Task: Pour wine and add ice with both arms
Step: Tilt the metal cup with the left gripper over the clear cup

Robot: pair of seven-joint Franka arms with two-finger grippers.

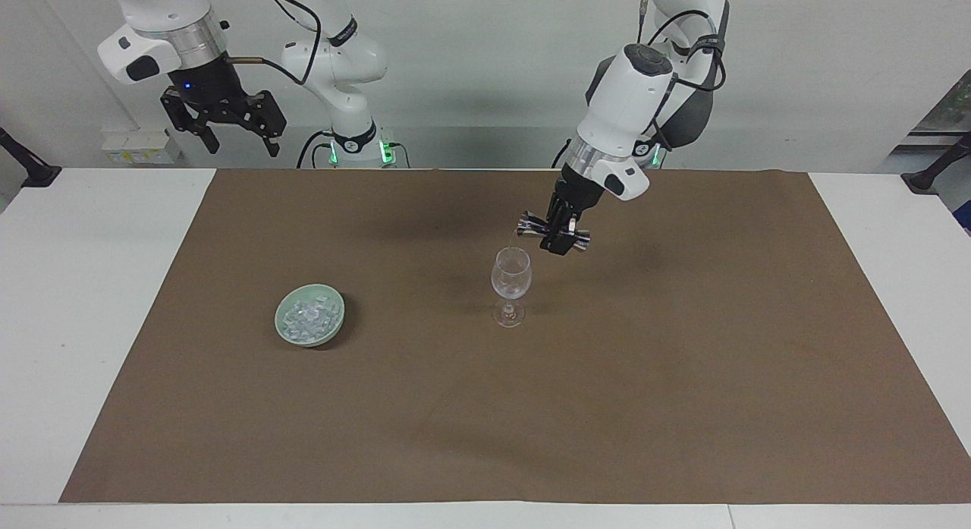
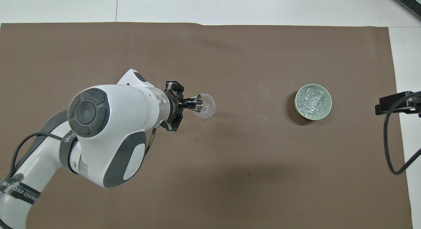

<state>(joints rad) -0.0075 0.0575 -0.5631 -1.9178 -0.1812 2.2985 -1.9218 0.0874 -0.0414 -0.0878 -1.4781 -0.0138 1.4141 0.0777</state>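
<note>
A clear wine glass point(image 1: 510, 275) point(image 2: 205, 107) stands upright mid-mat. My left gripper point(image 1: 563, 233) point(image 2: 179, 104) is shut on a small metal jigger point(image 1: 552, 230) point(image 2: 191, 103), held on its side just above the glass, mouth over the rim. A faint thread of wine point(image 1: 510, 240) runs from the jigger's mouth toward the glass. The ice point(image 1: 307, 316) point(image 2: 312, 101) is heaped in a pale green bowl point(image 1: 278, 320) point(image 2: 296, 102) toward the right arm's end. My right gripper point(image 1: 241, 146) waits open, high above the table edge by its base.
A brown mat point(image 1: 683, 377) covers most of the white table point(image 1: 91, 301). A black cable point(image 2: 389, 147) and a black part of the right arm show at the overhead view's edge beside the bowl.
</note>
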